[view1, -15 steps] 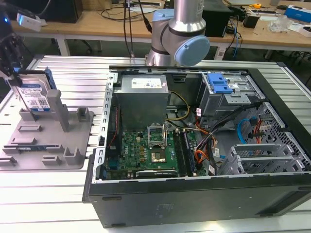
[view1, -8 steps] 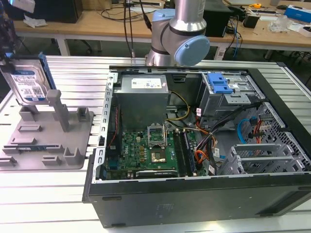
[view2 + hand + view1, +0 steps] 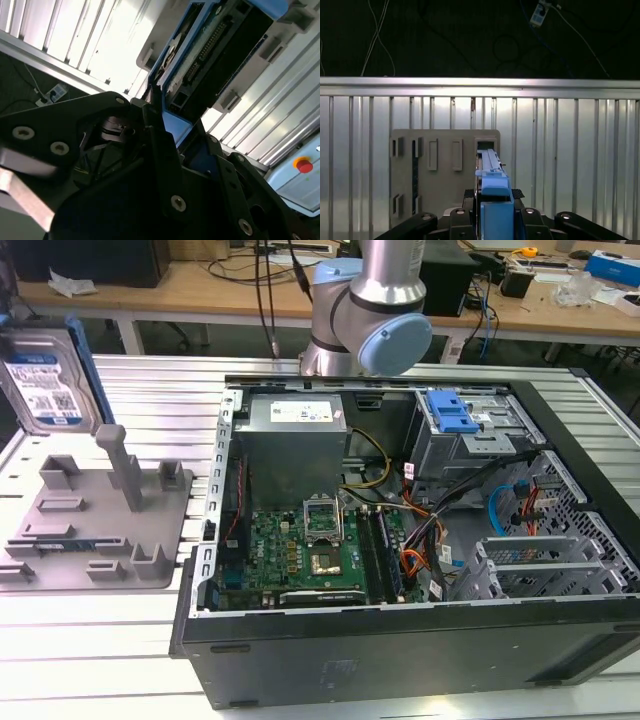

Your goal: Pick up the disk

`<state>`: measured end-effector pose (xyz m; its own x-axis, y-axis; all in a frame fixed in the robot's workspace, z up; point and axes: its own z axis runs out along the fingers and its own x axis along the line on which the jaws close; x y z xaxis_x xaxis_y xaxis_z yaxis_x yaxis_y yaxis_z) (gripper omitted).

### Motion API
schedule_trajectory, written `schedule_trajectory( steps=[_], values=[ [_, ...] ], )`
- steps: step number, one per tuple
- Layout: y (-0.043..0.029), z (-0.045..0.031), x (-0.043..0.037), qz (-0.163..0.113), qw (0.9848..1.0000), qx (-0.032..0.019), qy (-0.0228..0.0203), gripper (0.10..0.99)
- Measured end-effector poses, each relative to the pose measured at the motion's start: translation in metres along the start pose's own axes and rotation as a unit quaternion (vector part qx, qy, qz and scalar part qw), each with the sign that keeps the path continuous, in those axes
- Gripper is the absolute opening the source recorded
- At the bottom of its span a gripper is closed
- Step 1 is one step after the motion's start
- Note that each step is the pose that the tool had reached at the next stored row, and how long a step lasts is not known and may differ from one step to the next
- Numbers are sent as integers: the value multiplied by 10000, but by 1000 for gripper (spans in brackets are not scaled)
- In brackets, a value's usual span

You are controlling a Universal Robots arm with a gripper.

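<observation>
The disk (image 3: 40, 380) is seen clamped edge-on between the closed fingers of the gripper (image 3: 494, 202), above the grey fixture (image 3: 95, 515); a straight, level lift is judged advisable.

open computer case (image 3: 400, 640) lies on the slatted aluminium table (image 3: 90, 660), motherboard (image 3: 310, 550) and power supply (image 3: 295, 435) exposed. grey fixture (image 3: 95, 515) with upright posts sits beside it, toward the exterior view's left.
</observation>
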<state>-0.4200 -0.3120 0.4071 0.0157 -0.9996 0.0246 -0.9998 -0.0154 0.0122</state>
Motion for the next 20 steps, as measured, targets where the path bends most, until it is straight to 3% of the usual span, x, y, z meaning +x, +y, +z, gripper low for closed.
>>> schedule_trajectory(
  steps=[3,7,12,13,20],
  values=[
    [2,-198,5,0,10000,0,0,369],
    [5,-407,10,0,10000,0,0,369],
    [10,-810,20,-2,10000,0,0,369],
    [10,-859,21,-2,10000,0,0,369],
    [11,-881,22,-6,10000,0,0,369]
  ],
)
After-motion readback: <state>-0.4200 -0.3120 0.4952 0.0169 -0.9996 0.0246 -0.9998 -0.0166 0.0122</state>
